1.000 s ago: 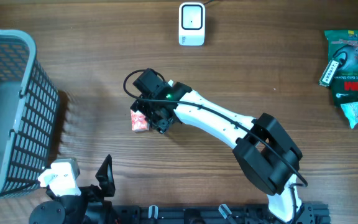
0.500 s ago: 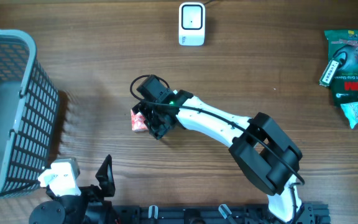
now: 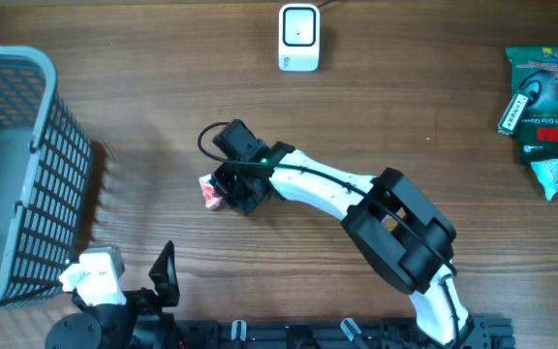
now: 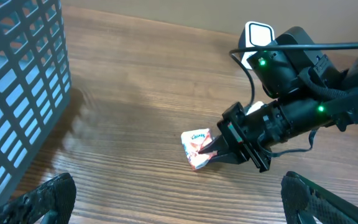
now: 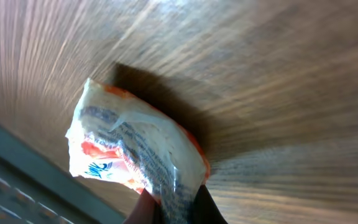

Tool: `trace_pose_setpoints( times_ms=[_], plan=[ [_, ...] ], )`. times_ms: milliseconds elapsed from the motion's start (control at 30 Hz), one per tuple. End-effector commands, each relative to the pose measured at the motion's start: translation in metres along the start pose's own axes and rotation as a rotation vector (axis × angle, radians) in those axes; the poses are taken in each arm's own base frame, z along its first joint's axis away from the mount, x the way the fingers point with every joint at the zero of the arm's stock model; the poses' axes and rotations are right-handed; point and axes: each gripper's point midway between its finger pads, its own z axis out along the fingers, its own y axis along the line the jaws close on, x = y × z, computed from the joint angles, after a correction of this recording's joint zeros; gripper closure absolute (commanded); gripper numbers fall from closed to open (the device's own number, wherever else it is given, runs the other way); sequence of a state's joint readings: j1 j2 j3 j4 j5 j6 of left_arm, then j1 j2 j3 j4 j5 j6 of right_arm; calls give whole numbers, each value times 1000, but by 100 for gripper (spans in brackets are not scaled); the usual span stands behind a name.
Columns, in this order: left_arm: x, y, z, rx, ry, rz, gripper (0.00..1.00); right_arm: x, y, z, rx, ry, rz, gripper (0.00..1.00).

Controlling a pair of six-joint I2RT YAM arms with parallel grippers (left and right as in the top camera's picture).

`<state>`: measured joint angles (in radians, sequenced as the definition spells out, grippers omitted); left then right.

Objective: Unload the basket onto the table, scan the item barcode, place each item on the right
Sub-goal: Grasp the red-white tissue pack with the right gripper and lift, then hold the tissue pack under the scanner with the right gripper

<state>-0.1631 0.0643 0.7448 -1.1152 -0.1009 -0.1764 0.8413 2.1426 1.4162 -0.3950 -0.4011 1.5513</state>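
Fingers of the right end effector (image 4: 215, 152) are clenched on one small white-and-red packet (image 4: 196, 148), near mid-tabletop (image 3: 143, 87); its print is too blurred to read. A second ago those jaws stood apart and the packet lay slightly further right. The left end effector (image 4: 176, 186) stays released. Beyond sit one grey basket (image 3: 27, 194), one white scanner (image 3: 298, 37), and one green pack (image 3: 541, 97) marked "3M".
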Motion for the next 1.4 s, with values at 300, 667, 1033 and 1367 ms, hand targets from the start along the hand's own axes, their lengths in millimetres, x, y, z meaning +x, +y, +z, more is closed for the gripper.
trace_pose_setpoints(
  times_ms=[300, 667, 1033, 1367],
  plan=[
    [-1, 1, -1, -6, -11, 10, 0, 33, -27, -128, -302, 881, -108, 96],
    [-1, 1, -1, -6, -11, 10, 0, 32, -47, -149, -209, 910, 99, 96],
    [-1, 1, -1, -6, -11, 10, 0, -111, -129, -138, 586, 75, -406, 96],
    [-1, 1, -1, -6, -11, 10, 0, -251, 115, -269, 324, -1019, -890, 96]
  ],
)
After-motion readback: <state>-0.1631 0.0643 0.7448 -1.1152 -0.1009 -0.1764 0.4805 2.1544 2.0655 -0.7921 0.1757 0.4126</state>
